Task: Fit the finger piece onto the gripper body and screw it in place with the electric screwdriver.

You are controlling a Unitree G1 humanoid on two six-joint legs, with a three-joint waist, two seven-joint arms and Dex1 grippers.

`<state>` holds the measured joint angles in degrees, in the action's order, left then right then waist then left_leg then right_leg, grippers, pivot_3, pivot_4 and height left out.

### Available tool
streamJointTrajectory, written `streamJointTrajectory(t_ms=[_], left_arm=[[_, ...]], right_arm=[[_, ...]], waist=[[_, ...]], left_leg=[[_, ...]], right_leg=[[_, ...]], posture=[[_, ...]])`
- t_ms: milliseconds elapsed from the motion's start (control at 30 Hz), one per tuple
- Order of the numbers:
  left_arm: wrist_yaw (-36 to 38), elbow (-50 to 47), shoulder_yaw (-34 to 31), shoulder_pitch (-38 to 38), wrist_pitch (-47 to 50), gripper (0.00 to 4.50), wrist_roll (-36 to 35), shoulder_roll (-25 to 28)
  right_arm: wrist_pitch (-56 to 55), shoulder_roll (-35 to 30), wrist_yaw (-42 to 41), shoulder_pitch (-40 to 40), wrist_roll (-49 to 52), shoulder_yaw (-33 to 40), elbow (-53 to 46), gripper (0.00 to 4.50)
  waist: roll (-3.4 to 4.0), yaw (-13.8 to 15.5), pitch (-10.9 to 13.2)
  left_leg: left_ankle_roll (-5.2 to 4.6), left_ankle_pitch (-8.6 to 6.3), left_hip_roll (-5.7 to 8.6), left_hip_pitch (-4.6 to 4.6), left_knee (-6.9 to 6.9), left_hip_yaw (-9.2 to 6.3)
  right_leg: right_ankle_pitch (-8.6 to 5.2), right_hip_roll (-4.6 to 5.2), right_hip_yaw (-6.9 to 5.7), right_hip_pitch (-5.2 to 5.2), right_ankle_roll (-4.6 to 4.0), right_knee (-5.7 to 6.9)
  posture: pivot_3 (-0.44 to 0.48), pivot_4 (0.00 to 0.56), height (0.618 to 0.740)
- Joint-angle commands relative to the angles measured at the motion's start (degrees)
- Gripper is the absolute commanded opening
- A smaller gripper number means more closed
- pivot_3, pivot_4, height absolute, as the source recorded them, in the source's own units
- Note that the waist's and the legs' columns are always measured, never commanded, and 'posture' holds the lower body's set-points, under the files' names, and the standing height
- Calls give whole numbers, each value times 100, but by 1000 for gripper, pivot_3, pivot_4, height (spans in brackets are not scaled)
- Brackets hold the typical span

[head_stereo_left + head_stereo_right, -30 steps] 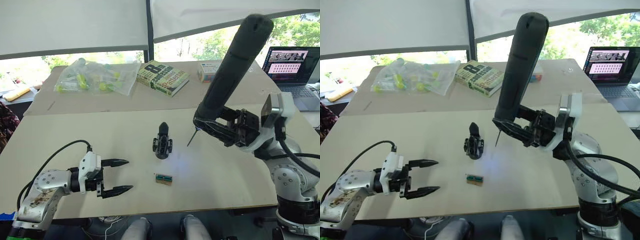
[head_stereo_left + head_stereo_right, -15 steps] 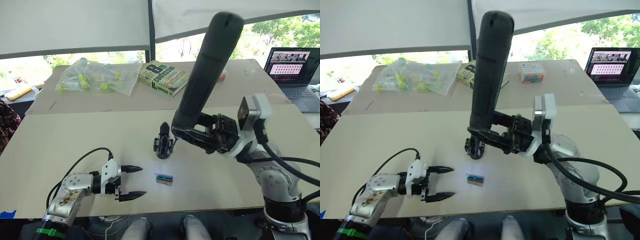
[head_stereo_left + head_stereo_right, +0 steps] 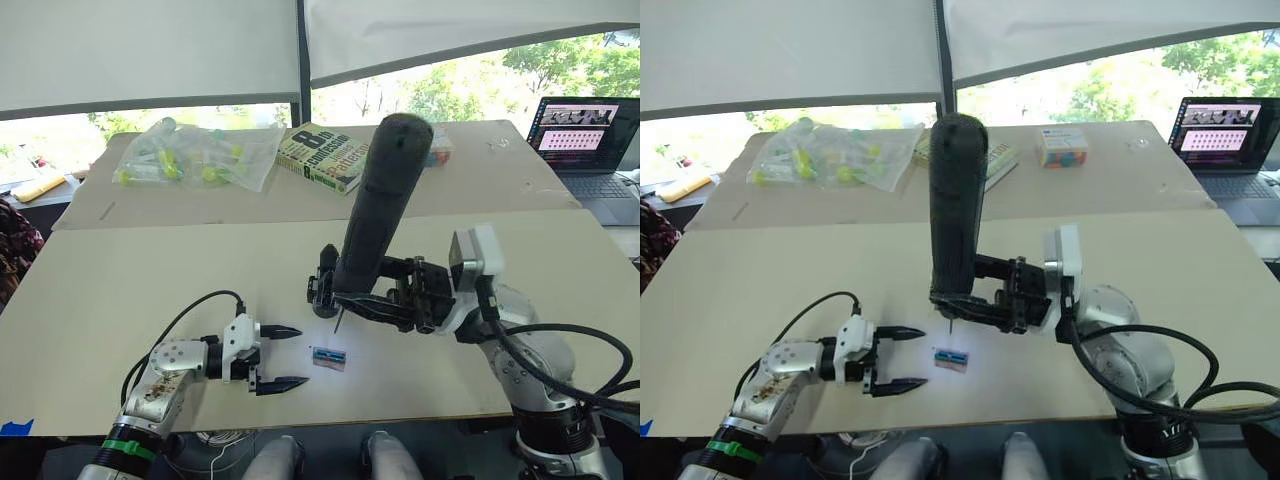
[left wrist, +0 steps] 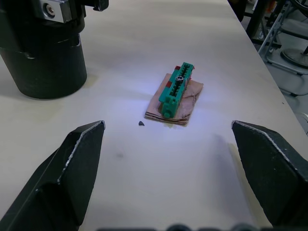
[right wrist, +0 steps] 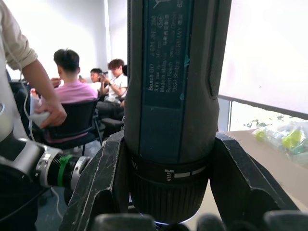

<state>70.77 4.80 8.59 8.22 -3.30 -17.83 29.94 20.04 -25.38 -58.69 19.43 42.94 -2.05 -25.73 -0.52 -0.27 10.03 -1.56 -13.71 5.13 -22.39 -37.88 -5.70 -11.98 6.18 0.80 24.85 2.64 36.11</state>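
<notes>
Bright room with white blinds over windows, trees outside; a pale beige surface [image 3: 120, 290] carries the work, and a second one behind it holds a bag of small yellow-green items [image 3: 195, 155] and a green paperback book [image 3: 325, 157], with an open laptop [image 3: 585, 140] beyond its right edge. In the right wrist view, people sit on chairs in the background.

Right tool [image 3: 375, 300] clenched around the electric screwdriver [image 3: 380, 210], a long thick matte-black cylinder. It stands nearly upright, rounded end high, thin metal bit [image 3: 951, 326] pointing down well above the surface. Right wrist view confirms both black fingers [image 5: 103, 187] pressed against the screwdriver's collar. Forearm lies low and roughly level, reaching in from the robot's right toward centre. Probable reason for the upright hold: the bit must meet a screw head from above.

Gripper body [image 3: 322, 288], a small black mechanical assembly on a round dark base, stands on the surface just behind the screwdriver, partly hidden by it. Cannot tell whether the finger piece is already seated on it.

Left tool [image 3: 275, 357] spread wide and empty, fingers [image 4: 72, 163] low over the surface. It points at a small green-and-brown block [image 4: 175, 94] lying near the bit, well apart from both fingertips. Left arm stretched forward, low. Judged as positioned to steady or fetch parts while the right arm drives.
</notes>
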Motion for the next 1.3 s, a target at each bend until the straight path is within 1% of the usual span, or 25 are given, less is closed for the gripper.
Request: streamJointTrajectory(t_ms=[33,367,1033,1300], left_arm=[[-59,53,147,-1,-64,4454,91,-121],[-182,102,235,66,-139,4454,214,-313],[-99,333,441,302,-362,4454,305,-493],[-43,435,634,431,-435,4454,437,-578]], right_arm=[[-350,88,-181,39,-71,-34,-46,1924],[-632,276,-455,2,-448,-364,281,1924],[-823,367,-617,-35,-836,-570,599,1924],[-823,413,-607,-21,-887,-588,645,1924]], waist=[[0,10,0],[1,61,-2],[0,79,-2],[-1,81,-3]], left_leg=[[0,0,0,6,0,0],[-1,-1,0,44,0,-1],[-1,-1,1,44,0,-1],[-1,-1,1,44,0,-1]], right_leg=[[0,0,0,-5,0,0],[-1,0,-2,-51,2,-7],[-1,-1,-2,-51,2,-6],[-1,-1,-2,-51,2,-6]], posture=[[0,150,740],[0,150,740],[0,150,740],[0,150,740]])
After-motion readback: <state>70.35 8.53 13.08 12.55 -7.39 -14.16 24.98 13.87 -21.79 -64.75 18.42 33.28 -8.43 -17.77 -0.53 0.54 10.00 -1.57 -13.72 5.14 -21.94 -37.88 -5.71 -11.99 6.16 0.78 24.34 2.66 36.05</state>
